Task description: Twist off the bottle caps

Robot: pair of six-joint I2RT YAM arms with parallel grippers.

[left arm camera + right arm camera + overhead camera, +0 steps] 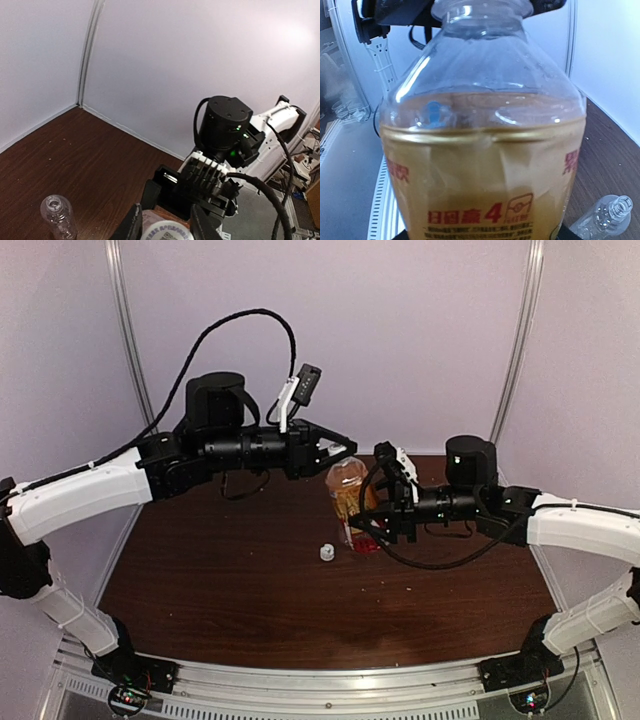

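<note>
One cap (326, 553) lies loose on the bench (220, 570); left pincer (346, 454) clenches the second cap (167, 232), right pincer (385, 523) grips the amber bottle (347, 492).

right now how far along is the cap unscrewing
Done: one white cap lies loose on the table, and the clear bottle has an open neck. In hand: the right hand grips the amber bottle while the left hand is shut on the second cap. Left: twisting that cap off.
</note>
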